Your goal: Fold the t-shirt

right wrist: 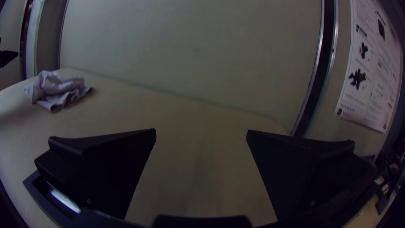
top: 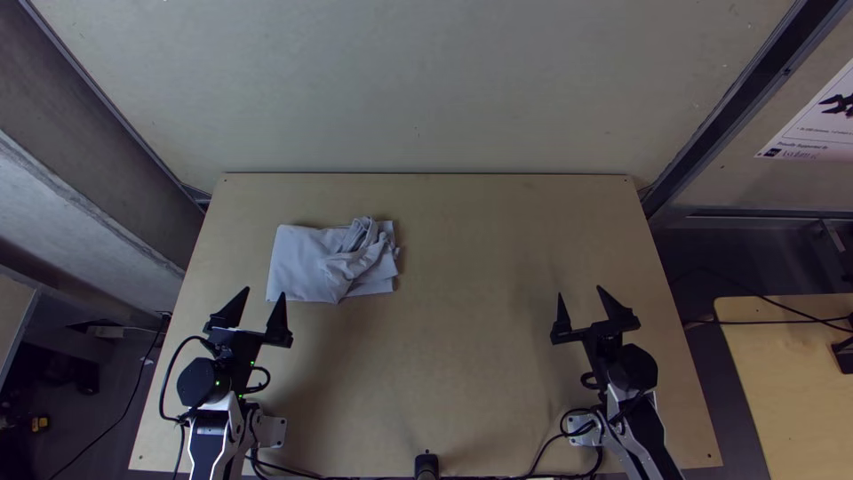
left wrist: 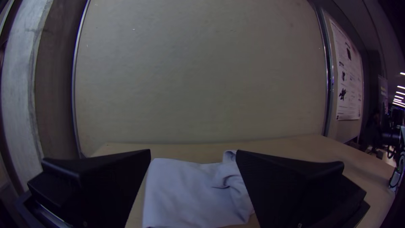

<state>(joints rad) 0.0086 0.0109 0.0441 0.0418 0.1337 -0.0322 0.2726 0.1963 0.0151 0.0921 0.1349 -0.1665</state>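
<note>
My left gripper (top: 264, 292), its fingers spread wide around nothing, points toward the pale t-shirt (top: 302, 265), which lies on the left of the table (top: 462, 356), flat at one end (bunched at the other); my right gripper (top: 580, 293), equally wide and holding nothing, is well apart.

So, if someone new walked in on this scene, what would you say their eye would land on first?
Probably the pale grey t-shirt, lying on the far left part of the wooden table, flat on its left side and bunched on its right. Next would come the two black grippers, both open: the left one just short of the shirt, the right one over the table's right side.
</note>
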